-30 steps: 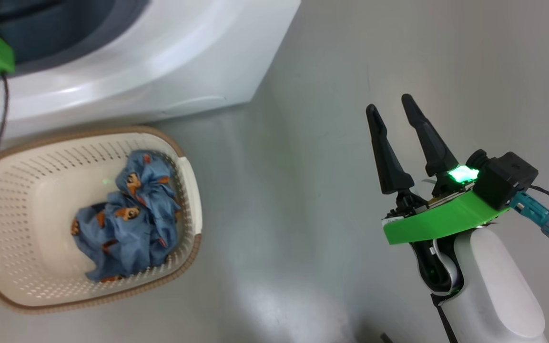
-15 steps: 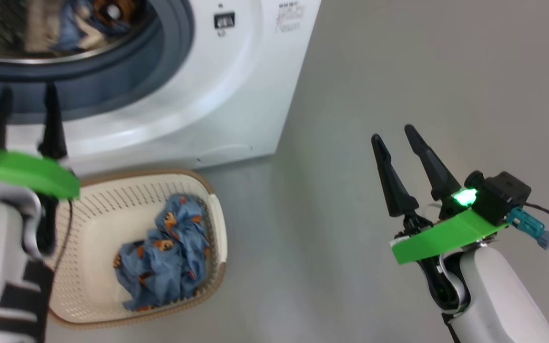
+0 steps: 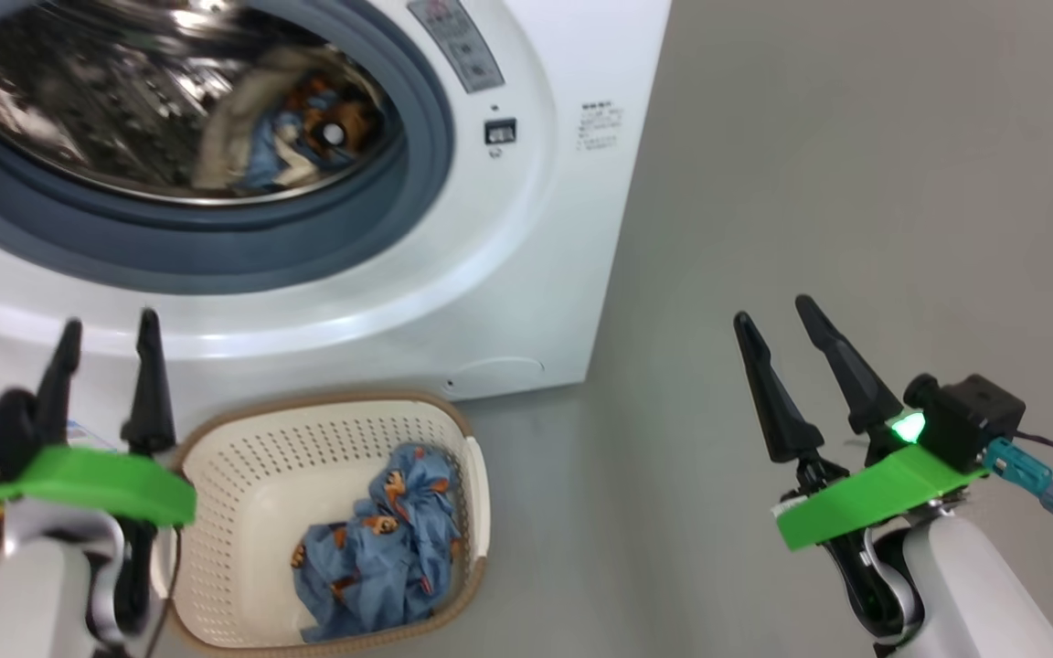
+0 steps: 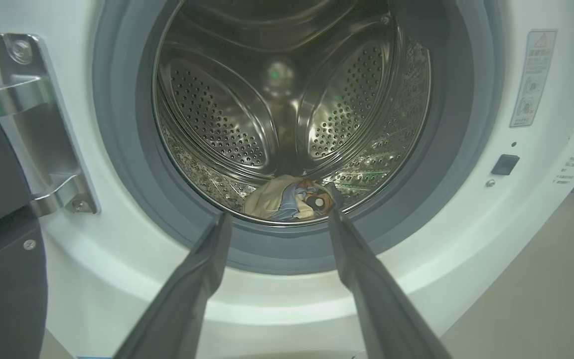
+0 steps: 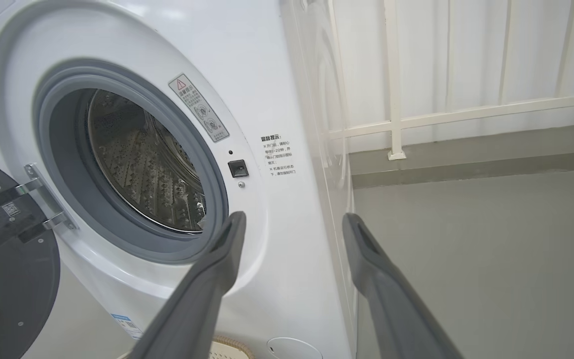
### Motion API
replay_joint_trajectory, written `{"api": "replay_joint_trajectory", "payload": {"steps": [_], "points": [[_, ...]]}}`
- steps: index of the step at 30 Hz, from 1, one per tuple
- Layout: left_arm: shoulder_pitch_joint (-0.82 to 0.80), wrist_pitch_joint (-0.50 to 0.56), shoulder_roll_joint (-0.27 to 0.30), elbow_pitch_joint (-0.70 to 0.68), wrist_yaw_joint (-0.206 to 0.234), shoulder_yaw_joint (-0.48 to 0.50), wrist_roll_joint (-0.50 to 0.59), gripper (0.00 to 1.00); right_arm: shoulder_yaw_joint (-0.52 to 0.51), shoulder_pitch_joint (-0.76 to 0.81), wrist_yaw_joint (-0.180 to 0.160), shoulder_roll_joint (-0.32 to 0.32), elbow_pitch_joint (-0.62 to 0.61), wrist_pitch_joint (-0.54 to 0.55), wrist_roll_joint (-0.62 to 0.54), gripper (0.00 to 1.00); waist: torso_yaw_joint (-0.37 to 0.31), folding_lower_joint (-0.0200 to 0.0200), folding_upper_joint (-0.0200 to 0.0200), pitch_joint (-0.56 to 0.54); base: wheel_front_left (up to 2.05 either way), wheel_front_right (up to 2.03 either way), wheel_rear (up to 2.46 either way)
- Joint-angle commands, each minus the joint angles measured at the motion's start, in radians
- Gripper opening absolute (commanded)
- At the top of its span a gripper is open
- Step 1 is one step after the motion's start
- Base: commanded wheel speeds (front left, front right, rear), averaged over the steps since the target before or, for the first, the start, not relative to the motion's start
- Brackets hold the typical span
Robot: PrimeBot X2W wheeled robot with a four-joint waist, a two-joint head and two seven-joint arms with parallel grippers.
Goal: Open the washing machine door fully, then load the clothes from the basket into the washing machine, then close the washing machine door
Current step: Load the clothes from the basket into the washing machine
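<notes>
One blue bundle of clothes [image 3: 380, 557], printed in orange-brown, lies in the basket [image 3: 243, 475]. The basket sits on the floor [image 3: 856, 228] just in front of the washing machine [image 3: 536, 274], below its round opening. A few other garments [image 4: 292, 199], cream and blue, lie at the bottom of the machine's drum [image 4: 287, 99], just inside the blue-grey seal [image 3: 216, 265]. The door [image 5: 13, 289] stands swung out on the machine's hinge side with its dark inner face showing, so the opening is clear.

The left hand [image 3: 110, 320] hovers in front of the machine's lower front panel, beside the basket. Its two fingers are spread apart with nothing between them, and in the left wrist view they point at the lower lip of the opening. The right hand [image 3: 771, 309] hangs well off the machine's other side over bare floor. Its fingers are also spread, and it carries nothing.

Judging from this, the first step is done, since the door looks open far enough to load through. The loading seems partly done, with some pieces in the drum and one bundle left in the basket. What remains is to pick up that bundle, carry it past the seal into the drum, and then swing the door shut.
</notes>
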Motion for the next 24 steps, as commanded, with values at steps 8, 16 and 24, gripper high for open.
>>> {"api": "replay_joint_trajectory", "payload": {"steps": [8,16,24], "points": [[0.171,-0.004,0.002,-0.173,0.040,0.056,0.004,1.00,-0.001,0.063,0.002,-0.025,-0.027,-0.005,0.025,1.00,0.054,0.0000,0.0000,-0.090,0.00,0.00,0.00],[0.277,-0.004,-0.026,-0.259,0.059,0.064,0.010,1.00,-0.008,0.083,0.002,-0.032,-0.034,-0.005,0.026,1.00,0.071,0.0000,0.0000,-0.098,0.00,0.00,0.00],[0.300,-0.004,-0.052,-0.284,0.062,0.058,0.013,1.00,-0.013,0.091,0.002,-0.040,-0.034,-0.005,0.023,1.00,0.082,0.0000,0.0000,-0.099,0.00,0.00,0.00]]}}
